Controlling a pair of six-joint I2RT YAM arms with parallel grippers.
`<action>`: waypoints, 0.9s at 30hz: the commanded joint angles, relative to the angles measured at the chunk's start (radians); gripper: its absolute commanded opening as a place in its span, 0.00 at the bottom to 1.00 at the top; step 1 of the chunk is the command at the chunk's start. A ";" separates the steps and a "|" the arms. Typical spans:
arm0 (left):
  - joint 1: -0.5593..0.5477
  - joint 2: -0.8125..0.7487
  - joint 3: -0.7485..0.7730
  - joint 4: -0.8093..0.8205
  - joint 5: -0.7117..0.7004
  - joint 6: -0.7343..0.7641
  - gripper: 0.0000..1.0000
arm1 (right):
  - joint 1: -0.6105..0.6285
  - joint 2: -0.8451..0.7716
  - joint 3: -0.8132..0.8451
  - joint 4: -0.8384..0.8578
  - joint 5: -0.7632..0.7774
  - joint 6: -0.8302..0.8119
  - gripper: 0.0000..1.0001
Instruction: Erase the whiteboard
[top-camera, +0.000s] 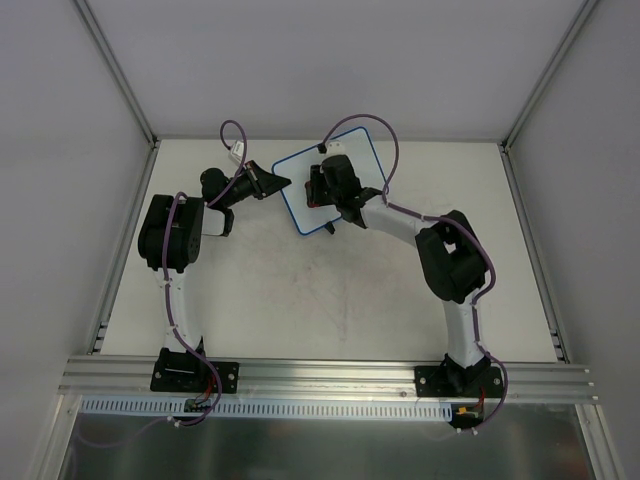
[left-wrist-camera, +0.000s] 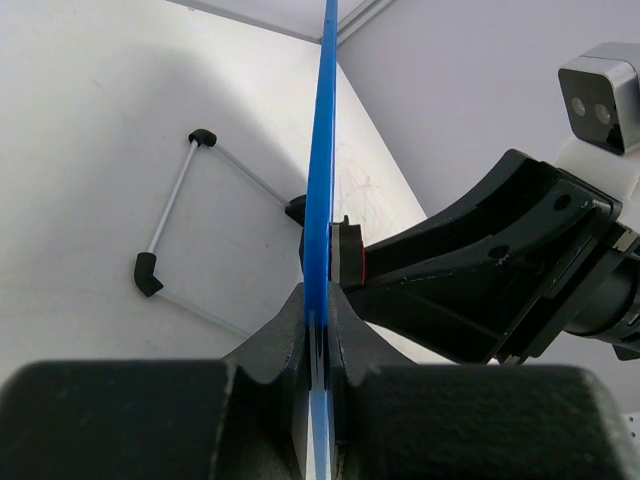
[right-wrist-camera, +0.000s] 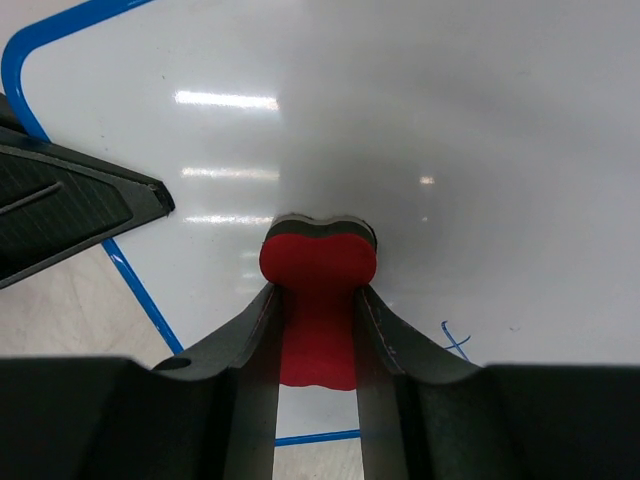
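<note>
- Right pincer (right-wrist-camera: 318, 290): closed on a red eraser, one finger on each of its sides.
- Red eraser (right-wrist-camera: 318, 265): bone-shaped with a dark backing layer. It sticks out past the fingertips, and its far end is pressed against the whiteboard face.
- Blue pen mark (right-wrist-camera: 455, 342): a small stroke on the board, just to the right of the right pincer's finger and near the lower rim.
- Whiteboard (right-wrist-camera: 450, 120): glossy white face with a thin blue rim (left-wrist-camera: 322, 150) and rounded corners. It sits directly ahead of the right pincer and is held by its edge in the left one.
- Left pincer (left-wrist-camera: 318, 320): clamped shut on the whiteboard's rim, with the board edge-on between its fingers. It is opposite the right pincer, at the board's left side.
- Wire stand (left-wrist-camera: 172, 200): thin metal rods with black corner caps, on the far side of the board from the right pincer.
- Tabletop (top-camera: 330, 300): pale and scuffed, below and beyond both pincers.
</note>
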 joint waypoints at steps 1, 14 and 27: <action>-0.013 -0.062 -0.003 0.211 0.060 0.033 0.00 | -0.013 0.028 -0.018 0.008 -0.018 0.033 0.00; -0.013 -0.064 -0.006 0.230 0.066 0.021 0.00 | -0.102 -0.036 -0.165 -0.079 0.185 0.309 0.00; -0.012 -0.070 -0.010 0.233 0.065 0.019 0.00 | -0.117 -0.111 -0.276 -0.231 0.393 0.576 0.00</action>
